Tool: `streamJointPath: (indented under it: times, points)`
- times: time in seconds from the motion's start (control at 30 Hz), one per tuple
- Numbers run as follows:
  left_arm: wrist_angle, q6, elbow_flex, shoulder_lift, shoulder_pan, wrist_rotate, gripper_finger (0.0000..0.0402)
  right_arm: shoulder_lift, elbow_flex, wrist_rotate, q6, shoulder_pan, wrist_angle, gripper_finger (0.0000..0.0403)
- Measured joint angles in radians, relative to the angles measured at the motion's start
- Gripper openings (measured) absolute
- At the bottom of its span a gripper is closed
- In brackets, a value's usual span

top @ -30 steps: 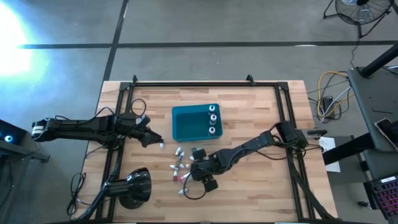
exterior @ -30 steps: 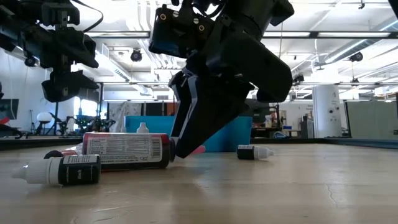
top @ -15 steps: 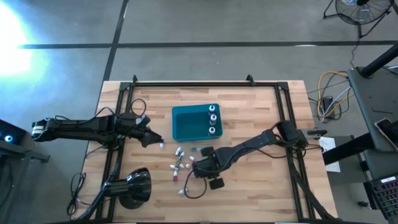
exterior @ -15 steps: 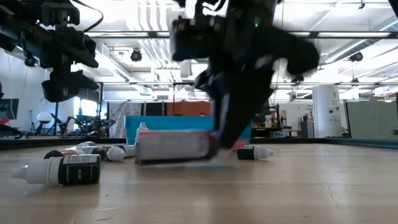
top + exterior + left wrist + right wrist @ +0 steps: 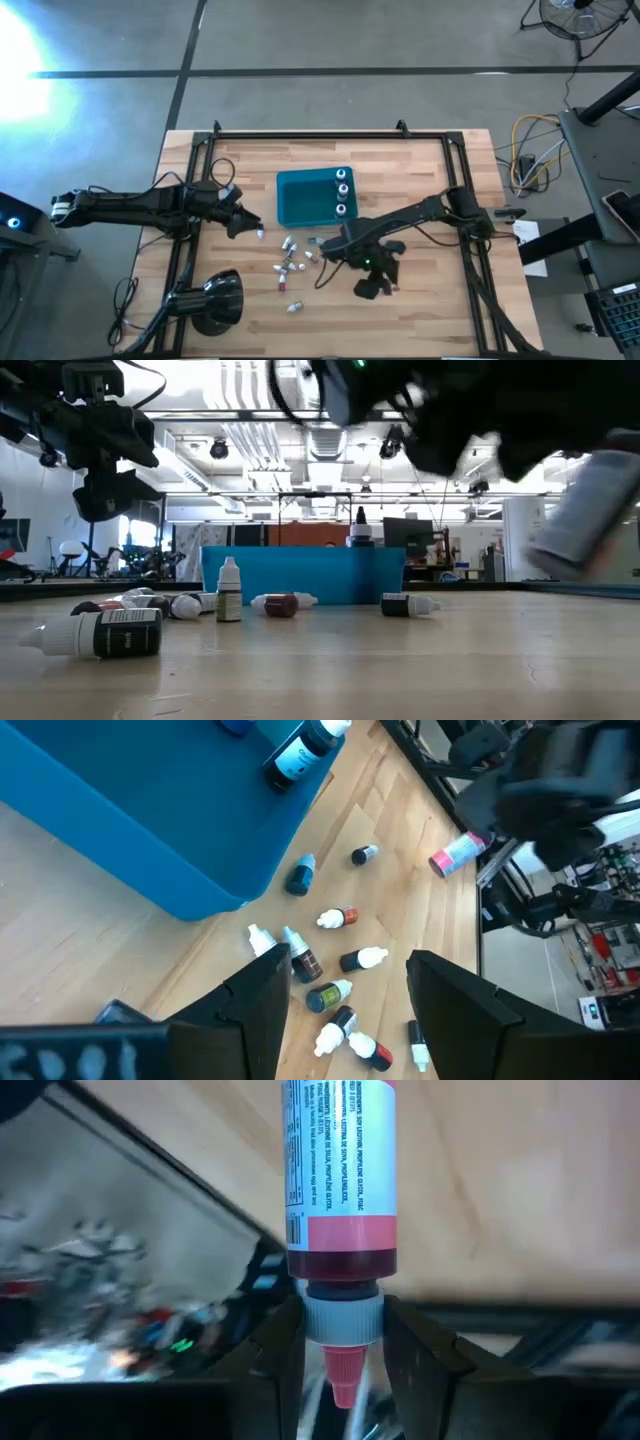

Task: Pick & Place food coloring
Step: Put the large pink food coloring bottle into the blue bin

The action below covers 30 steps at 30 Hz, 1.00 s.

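Right pincer (image 5: 335,1342) is clenched on 1 red food coloring bottle (image 5: 340,1175), lifted above the desk (image 5: 430,200), to the right of the loose group. Left pincer (image 5: 345,995) is released, empty, at left of the teal bin (image 5: 300,205). In bin: 3 bottles. Approx. 9 small bottles lie on desk near it.

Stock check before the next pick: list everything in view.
Teal rectangular plastic bin: one, teal, table centre.
Small food coloring bottles in bin: three, pale caps, along its right side.
Loose food coloring bottles: about ten, red, blue and dark, on table near bin.
Pink-labelled food coloring bottle: one, held off the table.
Light wooden table: one.
Left gripper: open, left of bin.
Right gripper: shut on the pink-labelled bottle's cap.
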Motion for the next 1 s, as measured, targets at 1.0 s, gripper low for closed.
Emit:
streamJointPath:
  times: [1.0]
  points:
    - [0.000, 0.061, 0.000, -0.001, 0.000, 0.000, 0.0178, -0.004, -0.390, -0.341, 0.110, 0.117, 0.010, 0.0140]
